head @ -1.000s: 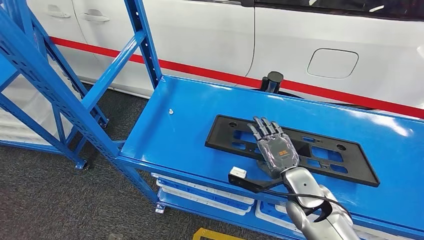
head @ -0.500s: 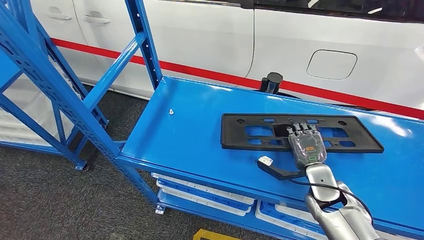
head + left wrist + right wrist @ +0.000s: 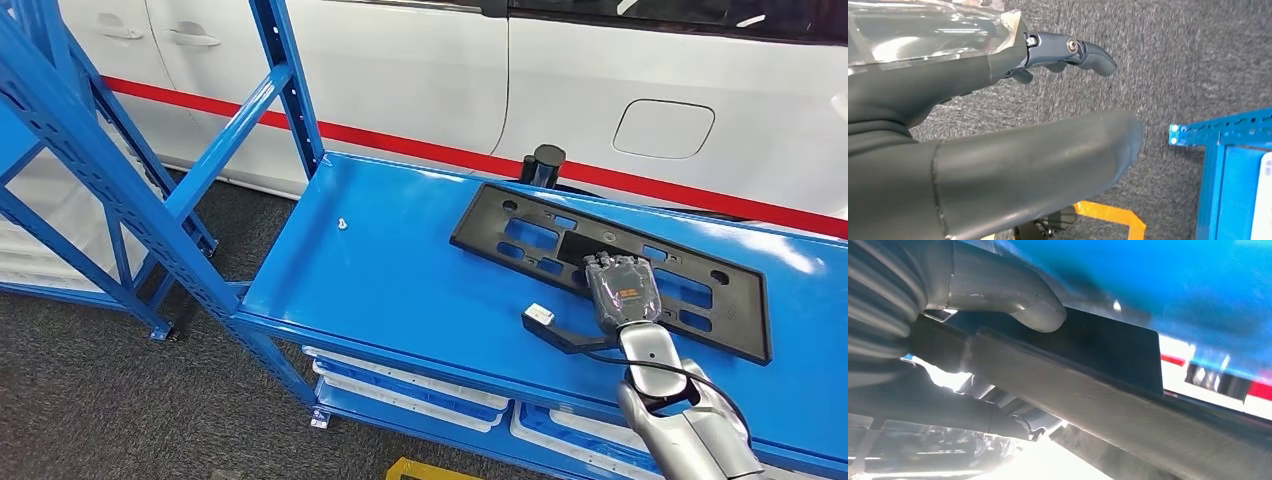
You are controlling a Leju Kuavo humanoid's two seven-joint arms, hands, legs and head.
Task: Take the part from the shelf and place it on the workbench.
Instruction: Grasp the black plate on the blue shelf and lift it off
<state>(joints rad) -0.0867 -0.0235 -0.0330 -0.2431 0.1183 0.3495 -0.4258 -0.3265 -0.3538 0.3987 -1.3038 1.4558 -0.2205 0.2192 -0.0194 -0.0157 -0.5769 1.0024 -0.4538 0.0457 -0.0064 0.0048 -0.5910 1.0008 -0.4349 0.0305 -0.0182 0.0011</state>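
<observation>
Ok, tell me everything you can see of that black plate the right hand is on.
The black plate is a long, flat rectangular frame, plastic by its matte look, pierced by rectangular cut-outs and small round holes near its corners. It lies slanted across the blue shelf surface, its far end toward the white car. The right hand holds it at its near long edge, fingers curled over that edge; the right wrist view shows the thumb pressed against it.

Right arm: we reach it forward and up from below, silver forearm angled slightly left.
Right hand [image 3: 622, 289]: ours lies palm down, fingers curled over the part, thumb [image 3: 1013, 299] pressed on it.
Left hand [image 3: 998, 150]: we hang it down, holding nothing, fingers [image 3: 1083, 50] extended.
</observation>
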